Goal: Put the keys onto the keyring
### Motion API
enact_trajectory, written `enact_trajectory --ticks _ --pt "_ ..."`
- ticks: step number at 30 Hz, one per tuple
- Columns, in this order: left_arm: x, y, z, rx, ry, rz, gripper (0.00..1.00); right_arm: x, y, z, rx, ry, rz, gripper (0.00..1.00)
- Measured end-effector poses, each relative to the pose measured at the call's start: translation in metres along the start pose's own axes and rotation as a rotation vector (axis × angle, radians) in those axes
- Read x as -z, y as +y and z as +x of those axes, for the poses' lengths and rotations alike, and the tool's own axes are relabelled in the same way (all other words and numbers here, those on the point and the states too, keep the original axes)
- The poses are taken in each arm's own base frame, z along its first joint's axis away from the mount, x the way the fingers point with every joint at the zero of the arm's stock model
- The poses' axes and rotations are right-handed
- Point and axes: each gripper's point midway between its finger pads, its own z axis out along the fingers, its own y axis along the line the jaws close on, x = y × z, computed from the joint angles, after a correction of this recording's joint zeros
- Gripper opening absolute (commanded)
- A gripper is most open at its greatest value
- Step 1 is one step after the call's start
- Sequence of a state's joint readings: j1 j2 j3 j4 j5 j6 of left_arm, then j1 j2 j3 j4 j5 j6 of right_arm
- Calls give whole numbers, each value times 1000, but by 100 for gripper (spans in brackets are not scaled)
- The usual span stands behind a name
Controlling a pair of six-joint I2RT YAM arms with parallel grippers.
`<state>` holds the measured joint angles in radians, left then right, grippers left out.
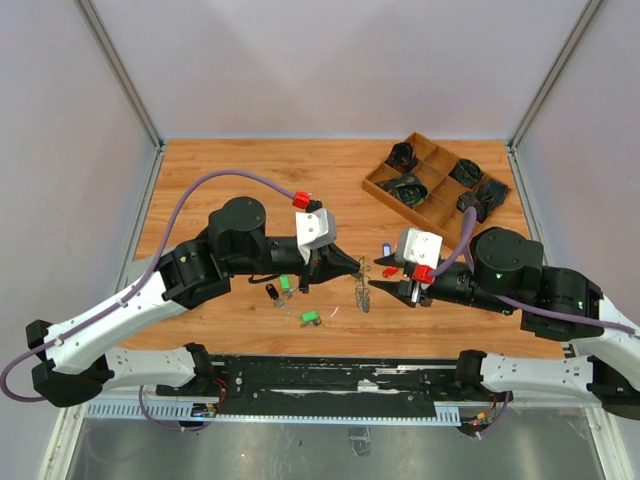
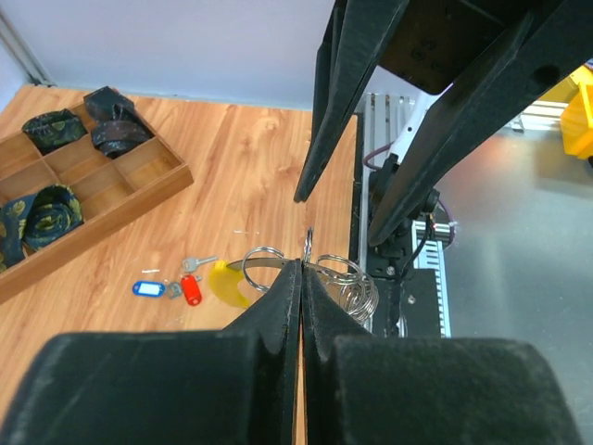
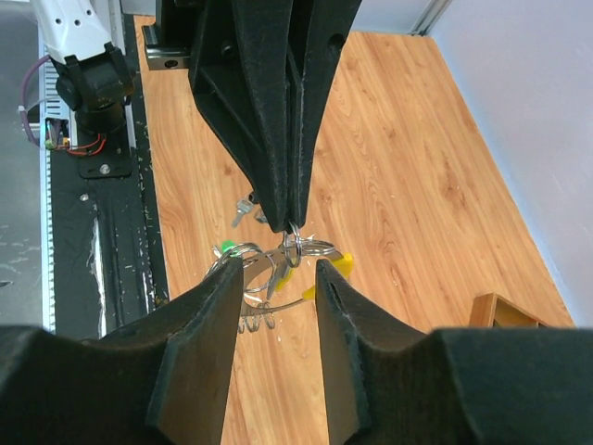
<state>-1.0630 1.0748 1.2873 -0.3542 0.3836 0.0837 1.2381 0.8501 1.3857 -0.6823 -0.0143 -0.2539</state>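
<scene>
My left claw (image 2: pixel 302 267) pinches the keyring (image 2: pixel 355 289) tight toward the surface's (image 1: pixel 250 180) 6 o'clock, my right claw (image 3: pixel 278 269) half spread at its 3 o'clock; closing crookedly, I judge, could wrench it loose.

The keyring (image 1: pixel 362 292) is between my left tool (image 1: pixel 350 266) and right tool (image 1: pixel 380 290). Three keys (image 1: pixel 310 319) lie left of it, other keys (image 1: pixel 389 272) behind-right, and the tray (image 1: pixel 368 184) stands far right on the bench (image 1: pixel 250 180).
</scene>
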Motion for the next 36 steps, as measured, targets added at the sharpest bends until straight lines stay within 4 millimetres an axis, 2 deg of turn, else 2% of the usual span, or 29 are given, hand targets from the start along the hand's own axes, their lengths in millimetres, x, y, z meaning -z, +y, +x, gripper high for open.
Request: enact_trajectory --ticks 9,15,27,36 --pt "2 -5 3 -13 18 31 1 -7 8 9 -33 43 -34 38" --pt "3 -7 4 -17 27 39 0 -7 10 6 -71 38 -52 38" --pt "4 -7 4 -27 30 41 1 -6 -3 7 -234 23 -75 34" --pt "3 -7 5 -27 35 41 0 -7 17 -3 -272 -12 -196 27"
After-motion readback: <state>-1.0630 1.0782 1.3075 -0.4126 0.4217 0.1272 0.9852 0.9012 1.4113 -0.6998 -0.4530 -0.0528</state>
